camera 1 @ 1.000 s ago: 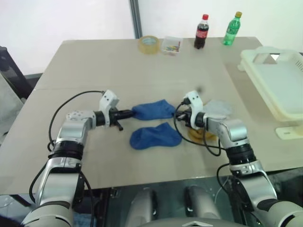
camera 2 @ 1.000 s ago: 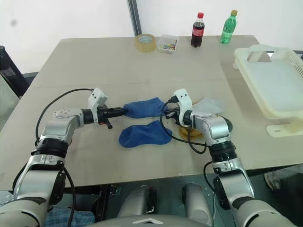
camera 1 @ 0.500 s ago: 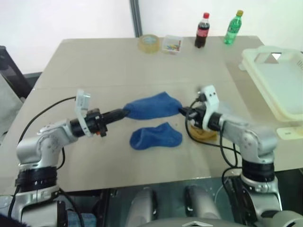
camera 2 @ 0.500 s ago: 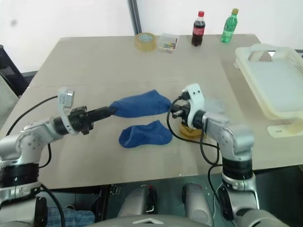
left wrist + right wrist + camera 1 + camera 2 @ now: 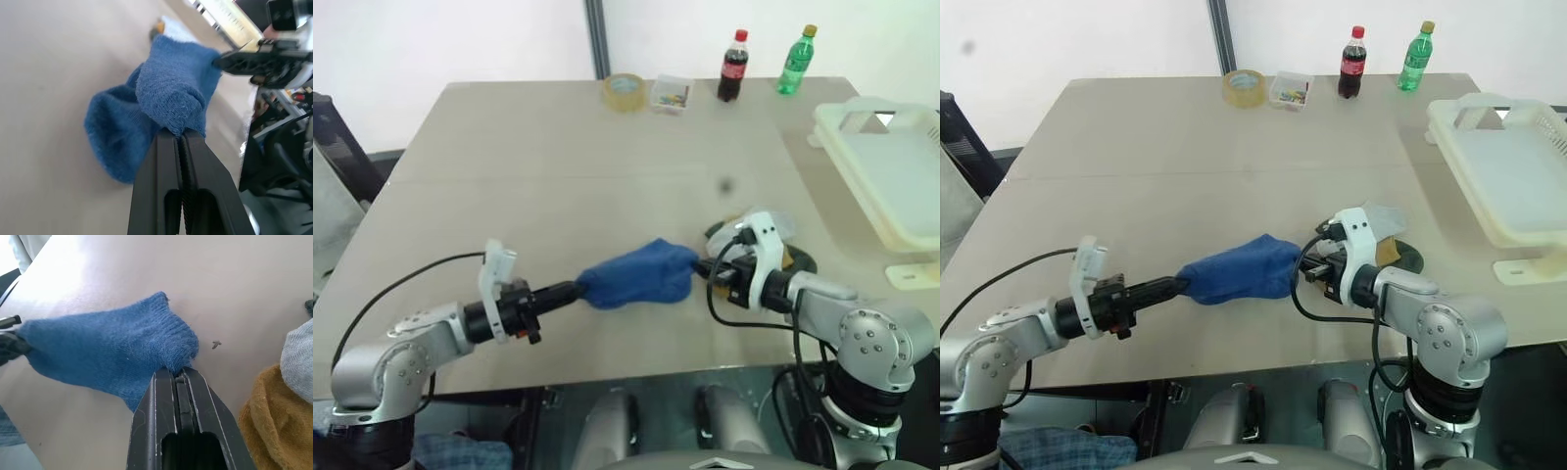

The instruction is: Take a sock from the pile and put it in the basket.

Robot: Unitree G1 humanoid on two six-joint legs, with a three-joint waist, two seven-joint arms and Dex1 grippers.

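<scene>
Both arms reach in over the near edge of the tabletop (image 5: 558, 147), and the royal-blue sock (image 5: 636, 277) is stretched between them, lifted off the surface. The left pincer (image 5: 576, 290) is clamped tight on 1 end of the sock, and the left wrist view shows the fabric bunched right at the fingertips (image 5: 188, 139). The right pincer (image 5: 698, 268) is clamped tight on the opposite end, with the knit cuff folded over its tips in the right wrist view. In the left wrist view a second blue sock (image 5: 115, 134) lies flat on the tabletop beneath the held one.

Just beside the right pincer sits what is left of the pile (image 5: 1386, 240): a pale grey sock (image 5: 1381, 220) on top, a mustard-yellow sock (image 5: 271, 431) under it, and a dark piece at the outer edge.

The cream-white basket (image 5: 891, 186) stands well apart, at the right edge of the tabletop, with its handle cut-out facing away from the robot.

Along the far edge stand a roll of tape (image 5: 624, 91), a small clear box (image 5: 669, 93) of coloured bits, a cola bottle (image 5: 732, 65) and a green bottle (image 5: 794, 61).
</scene>
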